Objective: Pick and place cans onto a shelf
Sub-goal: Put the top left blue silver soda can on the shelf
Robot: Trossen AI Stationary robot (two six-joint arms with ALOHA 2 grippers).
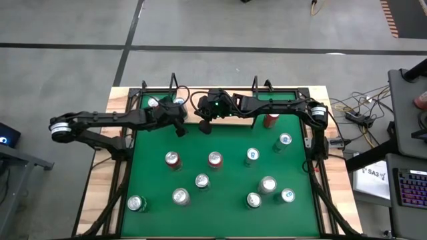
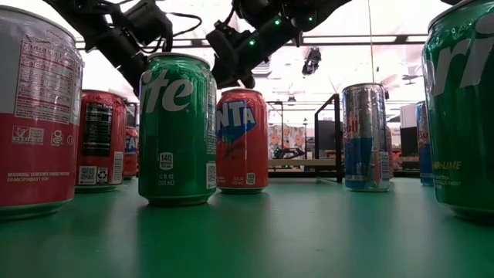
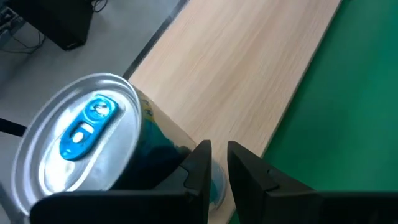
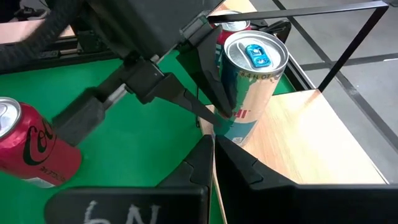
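Underneath, green table [image 1: 220,143], grey floor [image 1: 60,80].

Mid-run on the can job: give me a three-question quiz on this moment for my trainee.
1. True or false: the right gripper is shut with no can between its fingers.
2. The blue-tab can next to the left gripper stands on: A) the green table; B) the wood shelf; C) nothing, it is lifted.
3. In the right wrist view, what colour is the other can, the one on the green table?

Key: 1 true; 2 B, near the shelf's edge; 3 red.
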